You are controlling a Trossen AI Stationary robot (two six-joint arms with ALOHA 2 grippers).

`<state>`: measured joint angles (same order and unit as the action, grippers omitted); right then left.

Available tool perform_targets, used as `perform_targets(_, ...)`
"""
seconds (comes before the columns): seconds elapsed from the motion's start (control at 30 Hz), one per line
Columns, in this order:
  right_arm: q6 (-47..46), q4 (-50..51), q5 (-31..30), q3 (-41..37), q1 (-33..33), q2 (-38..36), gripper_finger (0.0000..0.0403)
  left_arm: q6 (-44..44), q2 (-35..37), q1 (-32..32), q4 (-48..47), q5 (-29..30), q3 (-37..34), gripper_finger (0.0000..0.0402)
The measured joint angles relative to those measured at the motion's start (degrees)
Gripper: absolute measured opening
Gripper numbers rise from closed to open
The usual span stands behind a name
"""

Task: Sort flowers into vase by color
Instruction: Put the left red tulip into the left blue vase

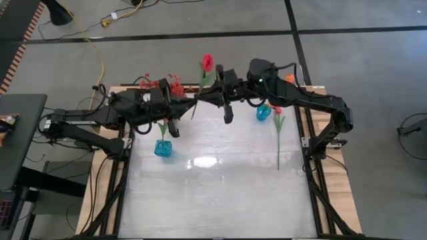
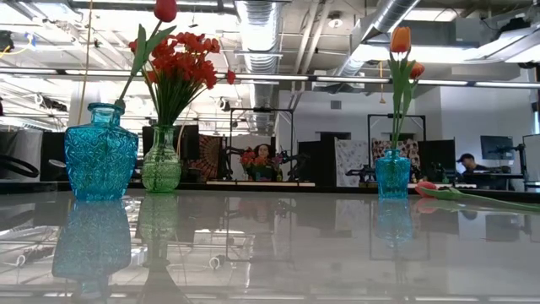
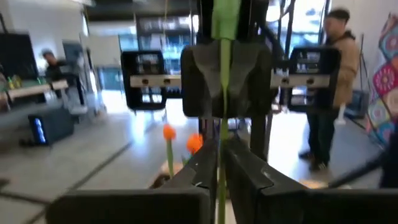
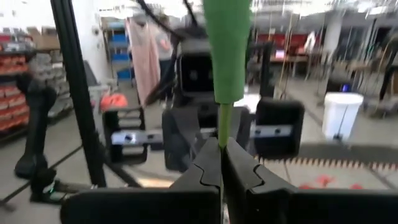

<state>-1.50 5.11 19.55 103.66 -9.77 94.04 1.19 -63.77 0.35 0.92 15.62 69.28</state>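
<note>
Both grippers met high over the far middle of the table, and in the low view neither showed at all, nor did the red-pink tulip (image 2: pixel 165 9) they held. From above, the dark arms hid only a short stretch of that flower's thin green stem (image 1: pixel 195 107) where it crossed between them. The left gripper (image 3: pixel 219 163) had its fingers closed on the stem, which ran straight up between them. The right gripper (image 4: pixel 221 158) was likewise clamped on the same stem, below a broad green leaf (image 4: pixel 227 43) that blocked much of its view. The bud (image 1: pixel 207 63) stood red above the two grippers, tilted toward the far edge.

A second tulip (image 1: pixel 278 130) lay flat on the table near the right side. Orange tulip buds (image 2: pixel 401 40) stood in a small blue vase (image 2: pixel 392 177), and bushy red sprays (image 2: pixel 181 55) in a green vase (image 2: pixel 160 162). The larger blue vase (image 2: pixel 100 154) held a red tulip, though the arm made that hard to tell from above.
</note>
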Motion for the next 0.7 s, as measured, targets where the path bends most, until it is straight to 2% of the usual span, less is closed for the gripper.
perform_targets(0.17,0.3,3.3,0.1,0.0,0.9,0.0,0.0023,-3.6,0.9,0.8,-6.5,-1.4,0.0,0.0057)
perform_targets(0.43,1.3,3.8,0.1,0.0,1.9,0.0,0.0023,-4.1,0.9,0.8,-6.6,-6.7,0.0,0.0127)
perform_targets(0.7,1.8,6.9,-0.2,0.0,1.3,0.0,0.0023,-5.2,1.4,2.2,-8.5,-9.3,0.0,0.0142)
